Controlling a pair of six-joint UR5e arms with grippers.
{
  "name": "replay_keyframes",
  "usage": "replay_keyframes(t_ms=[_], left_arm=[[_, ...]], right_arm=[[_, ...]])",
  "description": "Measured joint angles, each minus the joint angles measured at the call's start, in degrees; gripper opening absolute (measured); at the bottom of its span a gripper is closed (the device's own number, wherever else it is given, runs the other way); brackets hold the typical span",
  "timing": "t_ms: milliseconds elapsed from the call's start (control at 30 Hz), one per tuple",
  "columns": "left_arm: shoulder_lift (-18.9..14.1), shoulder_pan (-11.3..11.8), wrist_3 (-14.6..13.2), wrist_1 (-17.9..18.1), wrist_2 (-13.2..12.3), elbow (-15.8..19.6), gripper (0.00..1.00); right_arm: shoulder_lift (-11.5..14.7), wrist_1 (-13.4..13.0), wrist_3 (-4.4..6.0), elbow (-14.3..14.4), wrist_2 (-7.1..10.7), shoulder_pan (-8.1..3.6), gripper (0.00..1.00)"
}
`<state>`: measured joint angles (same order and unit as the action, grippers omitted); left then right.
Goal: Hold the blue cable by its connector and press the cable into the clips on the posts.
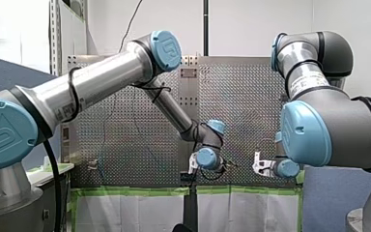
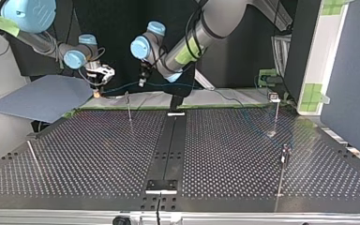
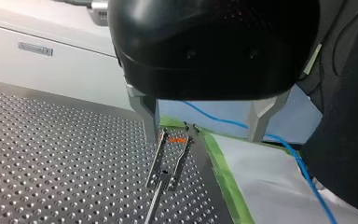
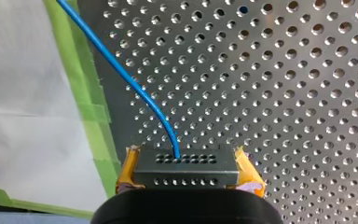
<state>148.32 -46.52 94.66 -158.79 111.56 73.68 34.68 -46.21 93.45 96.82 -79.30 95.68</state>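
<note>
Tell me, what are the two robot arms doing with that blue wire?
My right gripper holds the grey connector of the blue cable between its yellow pads. My left gripper hangs open over a clip on a post. The cable does not look pressed into it yet.

One blue cable; one connector; two grippers.

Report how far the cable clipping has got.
Done: my right gripper grips the connector between its yellow pads, the blue cable trailing out. In hand: my left gripper stands open by a post's clip, the cable beyond it, not seated. Left: pressing it into the clips.
</note>
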Motion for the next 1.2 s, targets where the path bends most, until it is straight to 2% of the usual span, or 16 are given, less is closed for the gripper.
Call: replay_keyframes(t_ms=[100, 233, 300, 433, 567, 600, 667, 833, 1067, 1200], left_arm=[[-1.4, -0.1, 0.0, -1.3, 0.4, 1.4, 0.90], [-3.3, -0.3, 0.1, -3.3, 0.6, 3.2, 0.90], [-4.1, -0.5, 0.1, -4.2, 0.6, 3.7, 0.90], [-4.6, -1.0, 0.1, -5.6, 0.8, 3.9, 0.90], [-4.7, -1.5, 0.1, -6.7, 1.1, 3.9, 0.90], [-4.7, -1.5, 0.2, -7.2, 1.1, 3.7, 0.90], [-4.7, -1.6, 0.4, -7.9, 1.1, 3.3, 0.97], [-4.7, -1.6, 2.3, -10.2, 1.1, 1.2, 0.97], [-4.7, -1.4, 5.1, -13.5, 0.9, -2.1, 0.97], [-4.6, -1.1, 7.2, -15.7, -0.3, -4.2, 0.97]], right_arm=[[0.0, -1.5, 0.42, 1.5, -0.44, -0.18, 0.00], [0.0, -3.6, 1.84, 3.6, -1.11, -0.33, 0.00], [0.0, -4.5, 2.20, 4.5, -1.25, -0.37, 0.00], [0.0, -6.5, 3.48, 6.5, -1.77, -0.36, 0.00], [0.0, -8.4, 4.17, 8.4, -2.02, -0.12, 0.00], [0.0, -8.9, 4.29, 8.7, -2.03, -0.09, 0.00], [0.0, -9.6, 4.73, 9.0, -1.95, -0.04, 0.00], [0.0, -10.6, 5.61, 9.2, -1.63, -0.02, 0.00], [0.0, -11.0, 5.82, 9.2, -0.80, 0.11, 0.00], [0.0, -11.1, 5.87, 9.2, -0.28, 0.18, 0.00]])
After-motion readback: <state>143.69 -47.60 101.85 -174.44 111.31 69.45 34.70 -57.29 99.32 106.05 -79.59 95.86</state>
